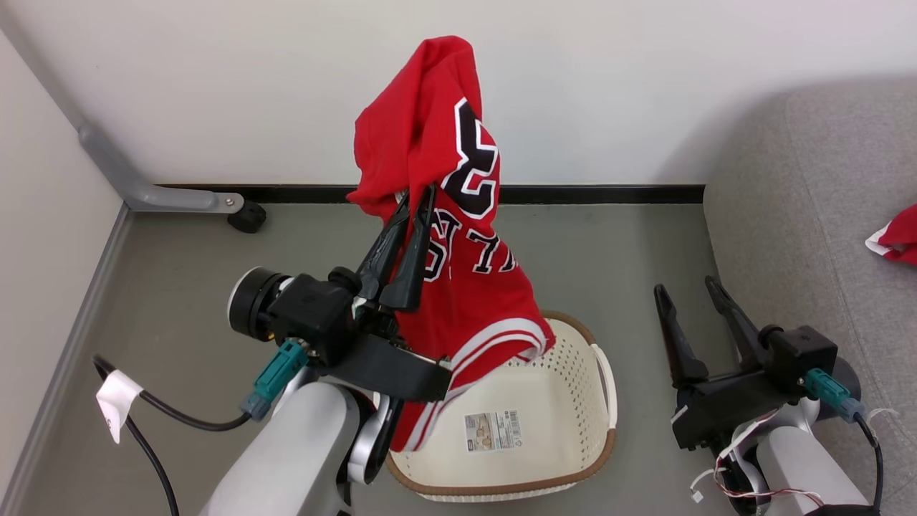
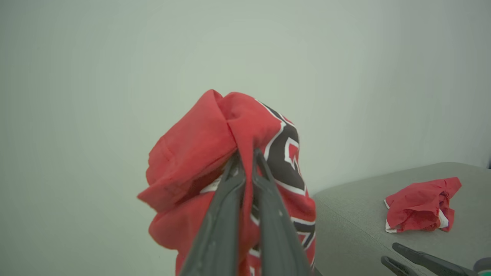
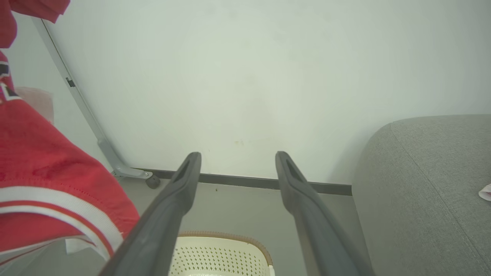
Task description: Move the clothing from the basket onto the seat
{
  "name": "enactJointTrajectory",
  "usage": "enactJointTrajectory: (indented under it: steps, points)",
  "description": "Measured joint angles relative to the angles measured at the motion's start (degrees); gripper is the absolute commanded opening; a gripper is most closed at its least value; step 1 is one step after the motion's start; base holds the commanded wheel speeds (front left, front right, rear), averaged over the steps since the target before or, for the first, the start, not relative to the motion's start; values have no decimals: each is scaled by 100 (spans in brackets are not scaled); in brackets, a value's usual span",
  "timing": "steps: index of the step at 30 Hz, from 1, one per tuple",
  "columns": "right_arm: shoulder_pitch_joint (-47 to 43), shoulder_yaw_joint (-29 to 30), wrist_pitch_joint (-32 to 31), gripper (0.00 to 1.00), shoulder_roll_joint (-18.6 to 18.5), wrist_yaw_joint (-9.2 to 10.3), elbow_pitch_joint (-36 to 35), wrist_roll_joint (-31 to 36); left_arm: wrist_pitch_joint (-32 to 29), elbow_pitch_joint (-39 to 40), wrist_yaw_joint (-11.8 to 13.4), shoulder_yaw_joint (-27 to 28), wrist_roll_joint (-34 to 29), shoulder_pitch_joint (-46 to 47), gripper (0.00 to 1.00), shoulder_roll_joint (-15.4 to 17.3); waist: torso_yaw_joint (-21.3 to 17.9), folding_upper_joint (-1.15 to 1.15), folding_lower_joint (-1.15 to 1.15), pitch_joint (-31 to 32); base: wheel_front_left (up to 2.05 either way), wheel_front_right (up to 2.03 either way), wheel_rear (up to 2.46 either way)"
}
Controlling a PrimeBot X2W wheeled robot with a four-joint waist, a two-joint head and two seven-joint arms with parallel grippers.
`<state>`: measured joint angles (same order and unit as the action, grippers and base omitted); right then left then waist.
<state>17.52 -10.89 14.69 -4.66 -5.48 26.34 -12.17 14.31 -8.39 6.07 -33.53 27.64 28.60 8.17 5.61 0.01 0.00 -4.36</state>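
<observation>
My left gripper (image 1: 418, 192) is shut on a red jersey (image 1: 458, 236) with black-and-white lettering, held high above the cream basket (image 1: 580, 423). The cloth drapes down over the fingers, its striped hem hanging over the basket's near left side. The left wrist view has the jersey (image 2: 215, 153) bunched around the gripper (image 2: 245, 153). A second red garment (image 2: 420, 205) lies crumpled on the grey seat (image 2: 356, 214); its edge (image 1: 895, 236) peeks in at the right of the head view. My right gripper (image 1: 686, 288) stands open beside the seat (image 1: 802, 215), nothing between its fingers (image 3: 188, 172).
The basket's rim (image 3: 226, 235) sits on grey floor near a white wall. A grey metal frame leg with a black caster (image 1: 247, 215) stands at the back left. A black cable with a white tag (image 1: 118, 401) trails at the lower left.
</observation>
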Motion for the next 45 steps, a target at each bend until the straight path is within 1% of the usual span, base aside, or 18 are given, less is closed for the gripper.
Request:
enactJointTrajectory:
  steps: [4,12,17,21,25,31,34,38,43,44,45]
  points:
    - [8,-54,0,100,10,-10,-189,-1,0,77,5,-2,-3,-47,0,-5,-25,0,0,-13,0,0,0]
    - [126,-324,1,100,20,-109,-680,-60,0,99,5,-10,-52,-97,0,-8,-68,0,0,-19,0,0,0]
    - [217,-758,0,100,21,-159,-1063,-62,0,103,5,-37,-56,-100,0,-20,-105,0,0,-26,0,0,0]
    - [292,-1174,1,100,-10,-159,-1285,-190,0,110,5,-71,-69,-100,0,-43,-118,0,0,-38,0,0,0]
    - [484,-1926,1,100,-279,-159,-1468,-409,0,110,4,-107,-94,-100,0,-68,-113,0,0,-56,0,0,0]
    - [848,-2872,1,100,-845,-160,-1463,-644,0,124,-2,-214,-157,-98,0,-108,-79,0,0,-95,0,0,0]
    - [1051,-3170,1,100,-1072,-160,-1424,-709,0,132,-9,-260,-219,-94,0,-141,-49,0,0,-116,0,0,0]
    - [1276,-3387,-1,100,-1335,-160,-1370,-795,0,137,-59,-363,-220,-86,0,-219,24,0,0,-149,0,0,0]
    - [1577,-3809,-108,100,-1472,-160,-1195,-972,0,146,-86,-383,-244,-84,0,-232,112,0,0,-202,0,0,0]
    - [1610,-3882,-116,96,-1477,-160,-1161,-1015,0,146,-105,-397,-244,-82,0,-234,128,0,0,-211,0,0,0]
    - [1653,-3979,-155,53,-1477,-160,-1104,-1068,0,145,-105,-394,-244,-81,0,-236,143,0,0,-221,0,0,0]
